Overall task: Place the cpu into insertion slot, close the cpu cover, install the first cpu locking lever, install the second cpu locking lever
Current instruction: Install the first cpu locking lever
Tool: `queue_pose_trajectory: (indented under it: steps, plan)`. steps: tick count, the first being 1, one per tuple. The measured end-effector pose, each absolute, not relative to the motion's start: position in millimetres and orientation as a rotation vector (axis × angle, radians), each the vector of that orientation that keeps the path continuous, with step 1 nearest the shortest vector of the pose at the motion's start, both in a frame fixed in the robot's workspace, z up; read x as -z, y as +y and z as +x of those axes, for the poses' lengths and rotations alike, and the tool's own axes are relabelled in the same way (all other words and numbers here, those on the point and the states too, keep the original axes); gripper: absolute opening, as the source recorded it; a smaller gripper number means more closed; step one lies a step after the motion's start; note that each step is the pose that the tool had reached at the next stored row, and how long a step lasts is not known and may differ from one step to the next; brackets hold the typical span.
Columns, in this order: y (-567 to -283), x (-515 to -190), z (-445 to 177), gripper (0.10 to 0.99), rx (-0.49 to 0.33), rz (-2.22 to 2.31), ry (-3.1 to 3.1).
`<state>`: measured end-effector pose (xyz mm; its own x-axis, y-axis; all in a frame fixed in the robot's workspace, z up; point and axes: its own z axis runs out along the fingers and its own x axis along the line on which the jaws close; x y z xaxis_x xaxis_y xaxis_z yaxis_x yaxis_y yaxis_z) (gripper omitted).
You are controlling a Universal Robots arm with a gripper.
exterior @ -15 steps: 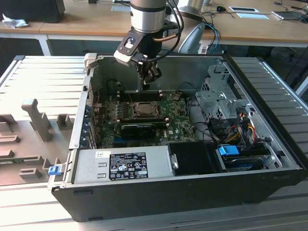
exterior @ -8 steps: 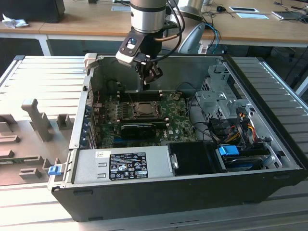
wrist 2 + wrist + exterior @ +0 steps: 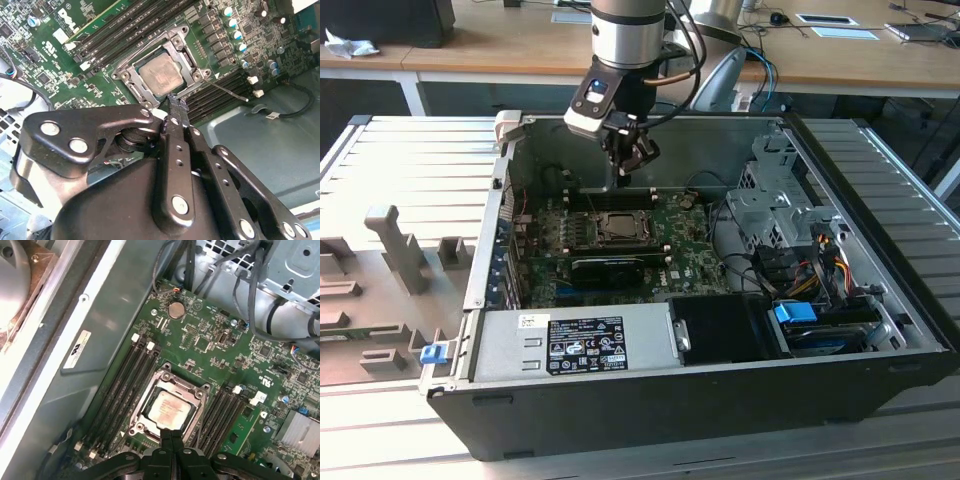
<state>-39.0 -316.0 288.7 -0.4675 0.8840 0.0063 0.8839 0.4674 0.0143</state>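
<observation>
The cpu point(image 3: 620, 228) point(image 3: 161, 75) point(image 3: 169, 409), a small grey-brown square, lies flat in the socket on the green motherboard. The silver cpu cover point(image 3: 181, 44) point(image 3: 189, 390) lies down around it, and the chip shows through its window. A thin metal locking lever point(image 3: 229, 91) sticks out sideways from one socket corner over the memory slots. My gripper point(image 3: 623, 172) point(image 3: 172, 100) point(image 3: 171, 434) hangs a little above the socket's edge, shut with its fingertips pressed together and nothing between them.
The open computer case point(image 3: 880, 300) walls in the board. A grey power supply point(image 3: 575, 343) sits at the front, a metal drive cage point(image 3: 770, 200) with cables on the exterior view's right, and a long black card point(image 3: 610, 268) just in front of the socket. Memory slots point(image 3: 122, 385) flank the socket.
</observation>
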Motion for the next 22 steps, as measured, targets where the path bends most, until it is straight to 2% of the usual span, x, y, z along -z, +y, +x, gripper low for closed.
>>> queue_pose_trajectory:
  steps: [22]
  plan:
    - [-316.0, -288.7, -39.3, 0.106, -0.024, 1.448, 2.787]
